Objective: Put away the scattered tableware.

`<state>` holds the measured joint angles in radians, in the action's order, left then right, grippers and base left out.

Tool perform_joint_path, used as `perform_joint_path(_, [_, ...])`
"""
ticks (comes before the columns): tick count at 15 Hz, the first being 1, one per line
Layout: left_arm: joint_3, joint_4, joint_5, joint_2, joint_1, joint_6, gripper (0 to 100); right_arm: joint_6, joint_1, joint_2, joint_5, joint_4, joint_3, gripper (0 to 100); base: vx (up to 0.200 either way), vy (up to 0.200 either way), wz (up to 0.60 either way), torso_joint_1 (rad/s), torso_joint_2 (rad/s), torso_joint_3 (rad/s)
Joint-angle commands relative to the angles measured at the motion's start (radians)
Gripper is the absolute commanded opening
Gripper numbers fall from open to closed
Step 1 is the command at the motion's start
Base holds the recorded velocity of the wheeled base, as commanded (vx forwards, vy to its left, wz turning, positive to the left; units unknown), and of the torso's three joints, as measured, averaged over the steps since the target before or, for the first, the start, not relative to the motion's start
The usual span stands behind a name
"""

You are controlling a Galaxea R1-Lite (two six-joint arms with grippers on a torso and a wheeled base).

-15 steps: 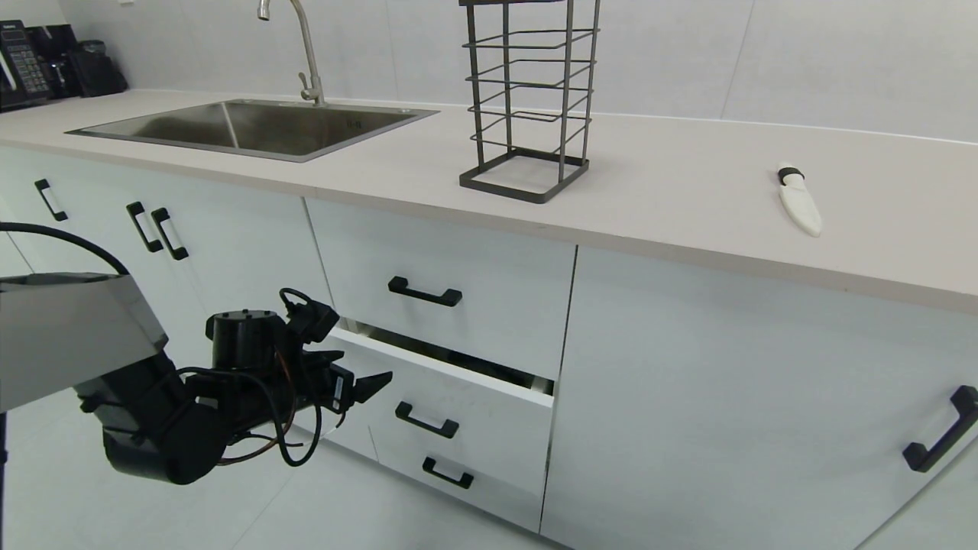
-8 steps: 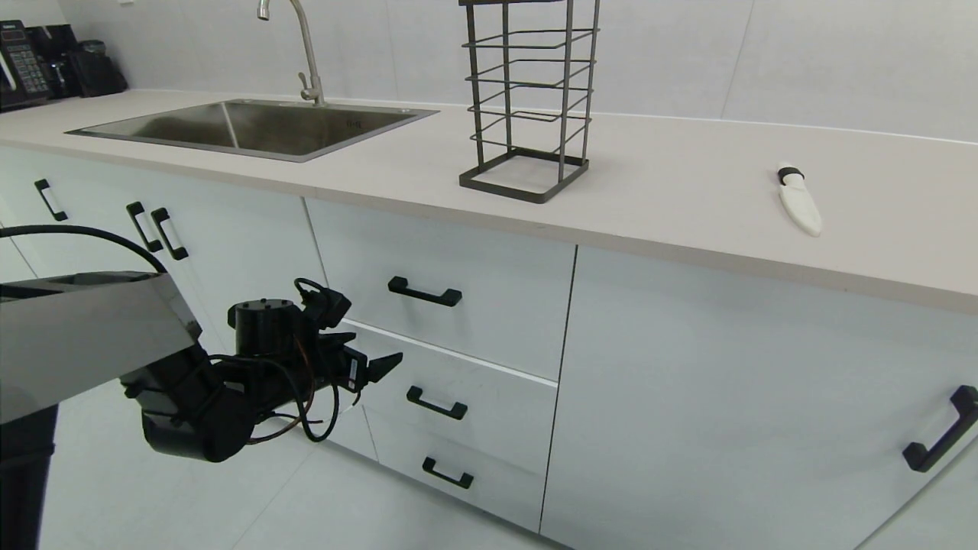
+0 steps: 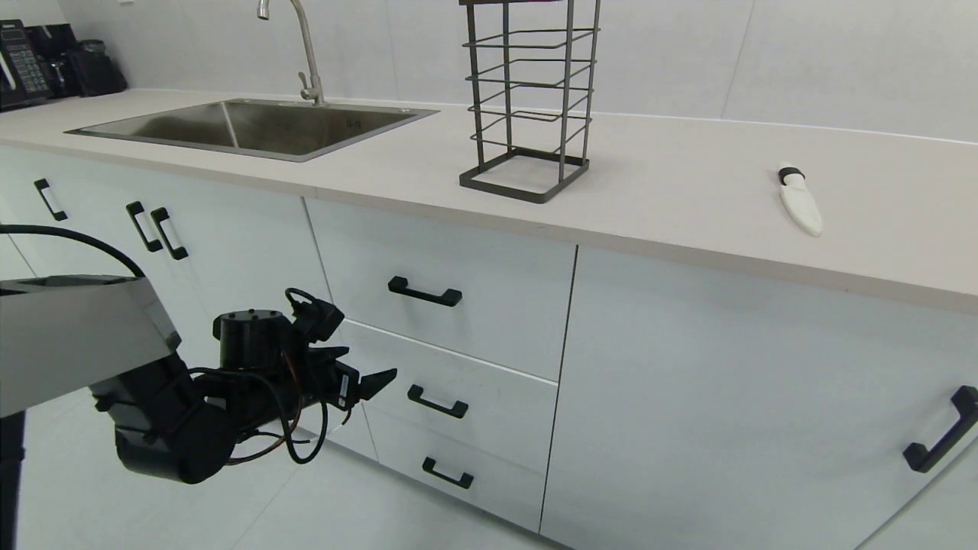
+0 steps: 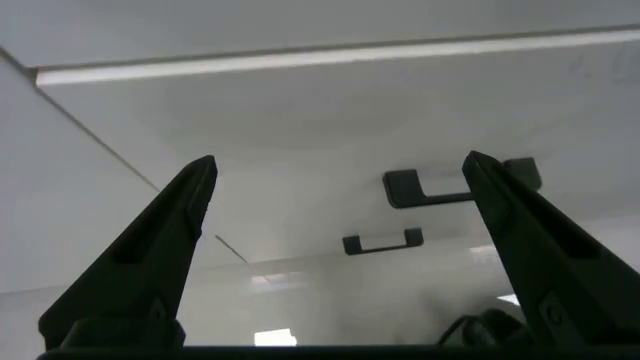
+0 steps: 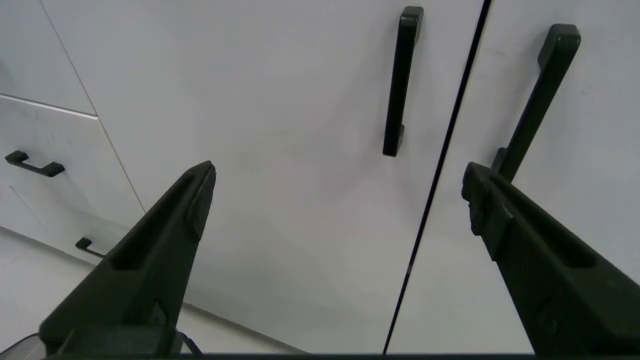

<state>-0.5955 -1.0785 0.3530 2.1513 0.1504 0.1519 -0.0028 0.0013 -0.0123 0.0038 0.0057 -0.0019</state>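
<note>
My left gripper (image 3: 359,371) hangs in front of the drawers with its jaws spread wide and nothing between them. In the left wrist view, the left gripper (image 4: 340,168) frames the pale drawer fronts, with two black handles showing between and just past its fingers (image 4: 165,245). From the head camera, the middle drawer handle (image 3: 437,402) sits just off the fingertips at about three o'clock, near but apart. The top drawer handle (image 3: 424,292) is at one o'clock from the gripper and the bottom drawer handle (image 3: 447,473) at five. All three drawer fronts lie flush with the cabinet.

My right gripper (image 5: 340,180) is also wide open and empty. It faces two cupboard doors with upright black handles (image 5: 402,80).

Up on the counter (image 3: 672,183), the white knife (image 3: 799,200) lies flat at about three o'clock from the wire rack (image 3: 527,99), well apart from it. Its black-banded end points to eleven o'clock. The rack stands upright. The sink (image 3: 306,156) is at nine o'clock from the rack, with the faucet (image 3: 306,53) behind it. A small mark on the sink's back wall is too small to read. Black appliances (image 3: 46,61) sit in the far corner at ten o'clock, and the print on them is also too small to make out.
</note>
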Motion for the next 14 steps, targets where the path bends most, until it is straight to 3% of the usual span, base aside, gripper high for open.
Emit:
perform_joint_path(1, [0.094,0.000,0.000,-0.168,0.001,0.003,100,0.000,0.000,-0.001,0.001,0.000,-0.001,100,0.000,0.000,0.00,0.000,0.00,0.000])
perform_joint_path(3, [0.135,0.000,0.000,-0.320,-0.017,0.000,100,0.000,0.000,-0.001,0.001,0.000,-0.001,100,0.000,0.000,0.00,0.000,0.00,0.000])
perform_joint_path(7, [0.286,0.008,0.001,-0.666,-0.130,0.009,100,0.000,0.000,-0.001,0.001,0.000,-0.001,100,0.000,0.000,0.00,0.000,0.00,0.000])
perform_joint_path(8, [0.286,0.008,0.001,-0.666,-0.130,0.009,100,0.000,0.000,-0.001,0.001,0.000,-0.001,100,0.000,0.000,0.00,0.000,0.00,0.000])
perform_joint_path(9, [0.362,0.014,0.000,-0.849,-0.203,0.006,100,0.000,0.000,-0.001,0.001,0.000,0.000,100,0.000,0.000,0.00,0.000,0.00,0.000])
perform_joint_path(10, [0.396,0.014,0.001,-0.923,-0.233,0.003,100,0.000,0.000,-0.001,0.001,0.000,-0.001,100,0.000,0.000,0.00,0.000,0.00,0.000])
perform_joint_path(14, [0.557,0.014,-0.002,-1.166,-0.276,-0.061,100,0.000,0.000,-0.001,0.001,0.000,-0.001,100,0.000,0.000,0.00,0.000,0.00,0.000])
